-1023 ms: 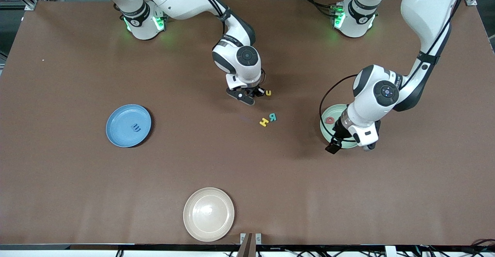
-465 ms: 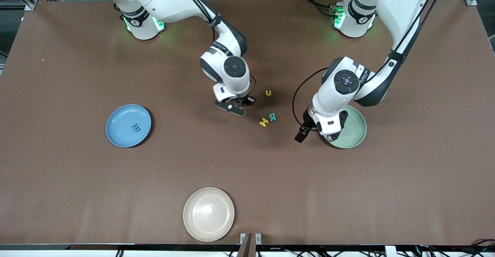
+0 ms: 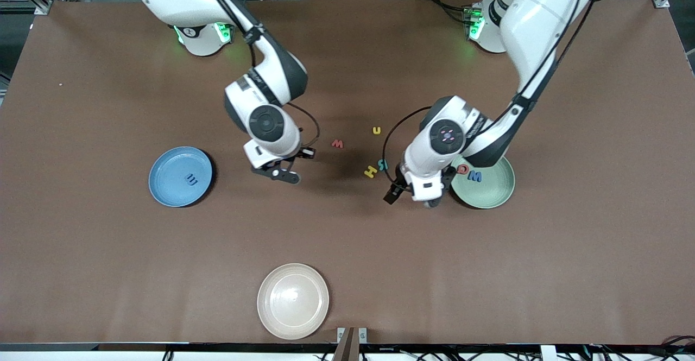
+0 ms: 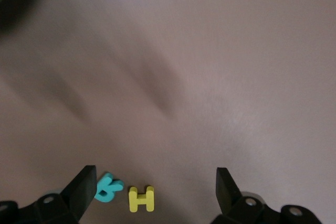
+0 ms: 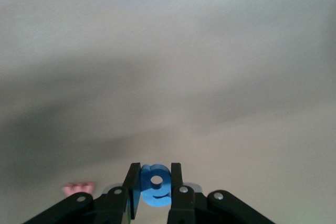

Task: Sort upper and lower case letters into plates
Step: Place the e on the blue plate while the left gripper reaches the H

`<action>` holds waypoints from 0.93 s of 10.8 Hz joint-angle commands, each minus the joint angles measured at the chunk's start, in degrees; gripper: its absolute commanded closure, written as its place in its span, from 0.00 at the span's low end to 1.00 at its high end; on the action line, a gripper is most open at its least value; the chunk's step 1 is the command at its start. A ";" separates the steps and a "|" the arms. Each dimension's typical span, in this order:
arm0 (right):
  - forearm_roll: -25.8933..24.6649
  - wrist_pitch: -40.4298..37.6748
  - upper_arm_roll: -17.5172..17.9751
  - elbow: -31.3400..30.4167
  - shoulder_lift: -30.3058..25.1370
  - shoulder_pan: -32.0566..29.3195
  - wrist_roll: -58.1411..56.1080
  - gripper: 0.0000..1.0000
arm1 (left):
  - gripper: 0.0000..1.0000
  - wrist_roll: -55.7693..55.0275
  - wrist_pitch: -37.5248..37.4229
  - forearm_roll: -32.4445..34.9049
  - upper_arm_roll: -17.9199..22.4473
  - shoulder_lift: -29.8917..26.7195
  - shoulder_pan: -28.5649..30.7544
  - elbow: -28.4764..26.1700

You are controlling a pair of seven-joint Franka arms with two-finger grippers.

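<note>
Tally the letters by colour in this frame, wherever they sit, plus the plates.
Blue letters: 3 — one on the blue plate at, one on the pale green plate at, one held in the right gripper at
Red letters: 2
Yellow letters: 2
Teal letters: 1
Plates: 3, counting the cream plate
Total: 8 letters, 3 plates

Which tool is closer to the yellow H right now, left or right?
Left. The left tool hangs open just beside the yellow H, toward the pale green plate. The right tool, shut on a blue letter, is over bare table toward the blue plate.
</note>
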 commanded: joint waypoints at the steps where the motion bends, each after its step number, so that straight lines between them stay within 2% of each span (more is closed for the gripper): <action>1: 0.58 -3.11 -0.61 -1.59 -2.10 -6.98 -13.63 1.00 | 0.00 -0.34 -2.07 -0.50 3.76 2.88 -7.02 3.48; 3: -0.30 -3.03 -2.20 -1.59 -1.66 -13.73 -27.94 1.00 | 0.00 -2.43 -3.82 -0.59 4.55 3.77 -9.92 3.30; 4: -2.39 -3.03 -2.28 -1.59 -1.58 -17.51 -35.76 1.00 | 0.00 -5.23 -3.91 -0.50 5.34 4.38 -11.15 3.30; 7: -4.78 -2.94 -4.04 -1.59 -1.05 -22.20 -54.84 1.00 | 0.00 -12.87 -3.91 -0.59 5.70 7.01 -11.60 4.35; 10: -7.69 -2.32 -5.71 -1.68 -0.08 -23.26 -67.36 1.00 | 0.00 -15.88 -3.83 -0.68 6.58 7.20 -12.04 5.14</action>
